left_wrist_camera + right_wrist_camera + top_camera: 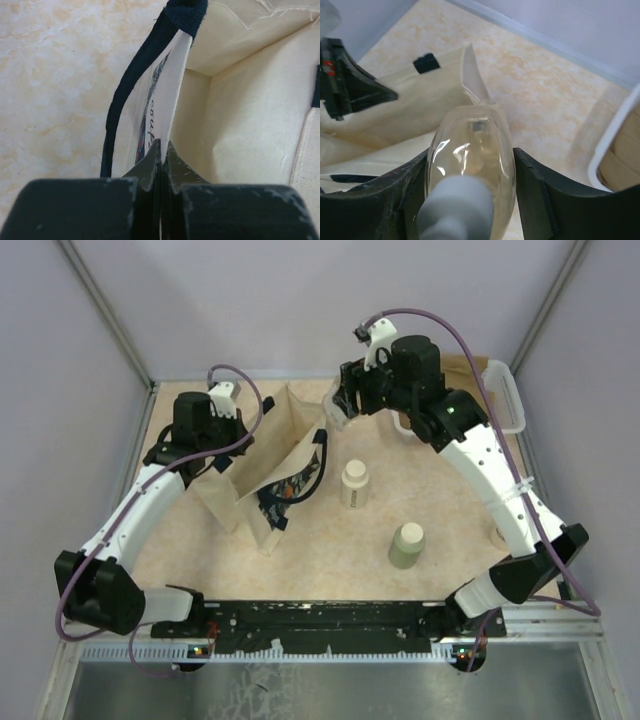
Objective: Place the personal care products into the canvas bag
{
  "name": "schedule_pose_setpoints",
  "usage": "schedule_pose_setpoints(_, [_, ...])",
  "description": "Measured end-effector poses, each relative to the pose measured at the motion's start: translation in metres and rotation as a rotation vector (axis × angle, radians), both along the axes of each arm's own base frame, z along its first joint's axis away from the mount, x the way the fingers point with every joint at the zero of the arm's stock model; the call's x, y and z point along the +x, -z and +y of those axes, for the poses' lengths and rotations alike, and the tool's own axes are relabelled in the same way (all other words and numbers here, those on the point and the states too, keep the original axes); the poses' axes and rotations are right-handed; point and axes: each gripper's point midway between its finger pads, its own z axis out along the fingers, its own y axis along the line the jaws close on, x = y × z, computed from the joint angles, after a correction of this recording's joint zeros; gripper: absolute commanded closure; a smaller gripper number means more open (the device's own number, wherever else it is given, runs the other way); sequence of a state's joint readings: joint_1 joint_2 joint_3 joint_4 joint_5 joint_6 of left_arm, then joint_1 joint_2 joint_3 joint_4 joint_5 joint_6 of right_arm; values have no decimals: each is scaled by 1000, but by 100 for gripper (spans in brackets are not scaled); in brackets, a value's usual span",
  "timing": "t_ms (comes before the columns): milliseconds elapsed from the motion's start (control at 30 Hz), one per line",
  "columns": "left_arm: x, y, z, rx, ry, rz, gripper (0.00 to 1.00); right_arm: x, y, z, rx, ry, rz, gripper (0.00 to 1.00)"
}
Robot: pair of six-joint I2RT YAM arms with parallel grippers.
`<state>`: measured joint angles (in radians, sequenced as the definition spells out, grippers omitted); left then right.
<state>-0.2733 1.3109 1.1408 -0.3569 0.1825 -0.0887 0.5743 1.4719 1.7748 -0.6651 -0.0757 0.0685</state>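
Observation:
The canvas bag [262, 462] lies open at the left centre, its navy handle [316, 455] on the right side. My left gripper [214, 456] is shut on the bag's rim fabric [176, 85], holding the mouth open; the bag's pale inside [245, 125] shows. My right gripper [339, 406] is shut on the clear amber-liquid bottle [470, 150], white cap [456, 207] toward the camera, and holds it above the bag's far right corner [395, 115]. The cream bottle [354, 483] and the olive-green cylinder [406, 545] stand upright on the table, right of the bag.
A white plastic bin [505, 390] sits at the back right; its rim [615, 145] is close to my right gripper. The left gripper's fingers [350, 85] show in the right wrist view. Purple walls enclose the table.

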Motion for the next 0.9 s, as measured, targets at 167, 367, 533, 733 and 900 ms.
schedule_pose_setpoints(167, [-4,0,-6,-26,29,7,100,-3,-12,36,84,-155,-37,100])
schedule_pose_setpoints(367, [-8,-2,-10,-42,54,9,100,-5,2,78,117,-304,-18,100])
schedule_pose_setpoints(533, [-9,-2,-11,-45,58,9,100,5,22,95,110,-331,11,100])
schedule_pose_setpoints(733, [-10,-3,-13,-54,70,11,100,21,15,111,116,-343,3,100])
schedule_pose_setpoints(900, [-13,-4,-18,-74,94,19,100,32,-16,123,156,-366,-78,100])
